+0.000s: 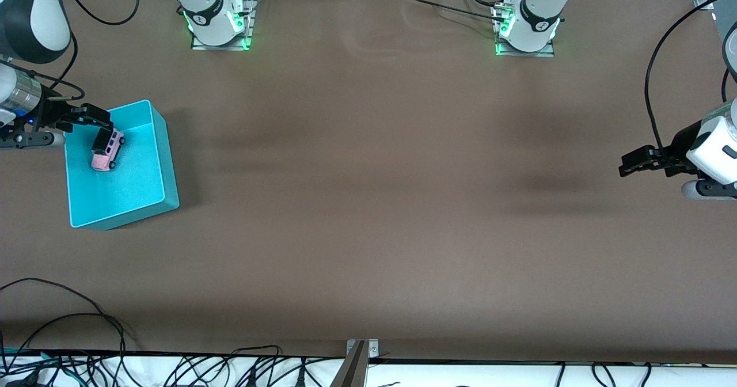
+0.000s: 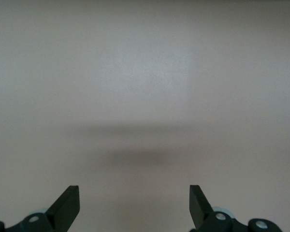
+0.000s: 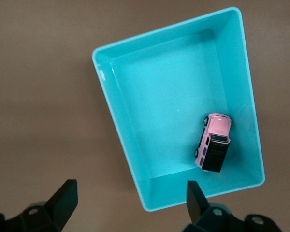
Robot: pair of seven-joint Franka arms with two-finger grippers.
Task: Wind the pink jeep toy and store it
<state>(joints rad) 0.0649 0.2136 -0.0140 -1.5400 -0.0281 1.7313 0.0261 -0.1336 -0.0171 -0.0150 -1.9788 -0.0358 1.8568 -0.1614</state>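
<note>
My right hand (image 1: 95,123) hangs over the turquoise box (image 1: 164,162) at the right arm's end of the worktop (image 1: 368,203), above the box wall that lies toward the robot bases. Its fingers (image 3: 65,195) stand wide apart and grip nothing; in the right wrist view the left dark fingertip is over bare worktop and the right one at the box wall, with open air between them. The pink jeep toy (image 1: 107,151) lies inside the box, resting on the box floor, free of my hand. In the right wrist view the pink jeep toy (image 3: 214,142) sits close to one long wall of the turquoise box (image 3: 121,125), near a corner, with its black roof and dark wheels showing; I cannot tell whether it stands on its wheels or lies on its side. In the front view my right hand's fingertip overlaps the toy's dark end, but the wrist view shows clear space between them. My left hand (image 1: 639,162) waits over bare worktop at the left arm's end, well apart from the box. Its fingers (image 2: 67,203) are also spread fully and hold nothing; the left wrist view shows only plain brown surface and a soft shadow beneath them.
</note>
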